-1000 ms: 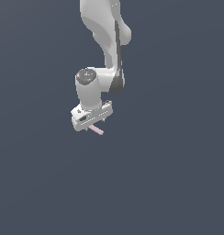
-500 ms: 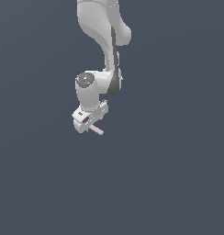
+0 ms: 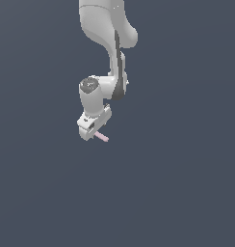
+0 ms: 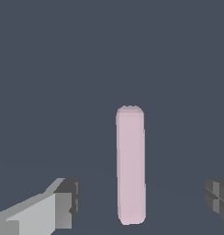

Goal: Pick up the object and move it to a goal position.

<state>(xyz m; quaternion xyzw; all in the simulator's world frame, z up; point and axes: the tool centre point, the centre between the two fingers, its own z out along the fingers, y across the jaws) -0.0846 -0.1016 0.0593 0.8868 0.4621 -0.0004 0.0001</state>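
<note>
In the wrist view I see the pink bar lying on the dark floor between my gripper's spread fingers, touching neither, its long axis across the closing line, so I judge a straight descent will suit.

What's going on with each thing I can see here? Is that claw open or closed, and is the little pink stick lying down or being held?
gripper: open, fingers wide apart, one on each side of the stick, neither touching it.
fingers: spread, with clear gaps to the stick.
pink stick: lying flat on the dark surface, straight, not held; in the exterior view it pokes out from under the gripper.
</note>
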